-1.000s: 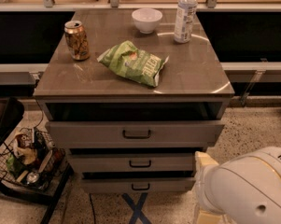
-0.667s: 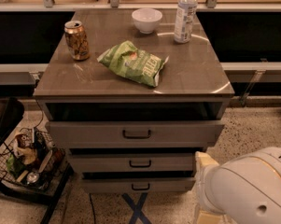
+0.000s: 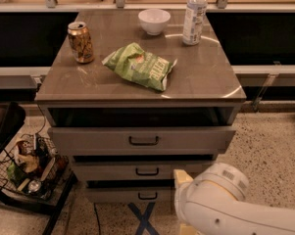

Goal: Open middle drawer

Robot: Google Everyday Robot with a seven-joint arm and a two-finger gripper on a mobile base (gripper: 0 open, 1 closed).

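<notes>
A grey-brown cabinet (image 3: 59,140) with three drawers is seen from above and in front. The middle drawer (image 3: 103,171) is found in the cabinet's front, between the wider top drawer (image 3: 88,140) and the narrower bottom drawer (image 3: 112,195); its small dark bar handle (image 3: 147,171) is centred, and a dark gap is seen above its front. On the cabinet's worktop (image 3: 201,77) a green chip bag (image 3: 139,65) is laid near the middle, a drink can (image 3: 81,42) is stood at the left, a white bowl (image 3: 154,21) at the back and a clear bottle (image 3: 194,16) at the back right. The white arm (image 3: 225,204) is seen low at the cabinet's front right, overlapping the right ends of the two lower drawers. The hand itself is only partly shown, and it is open. A wire basket (image 3: 5,182) of oddments is set on the floor at the cabinet's left.
</notes>
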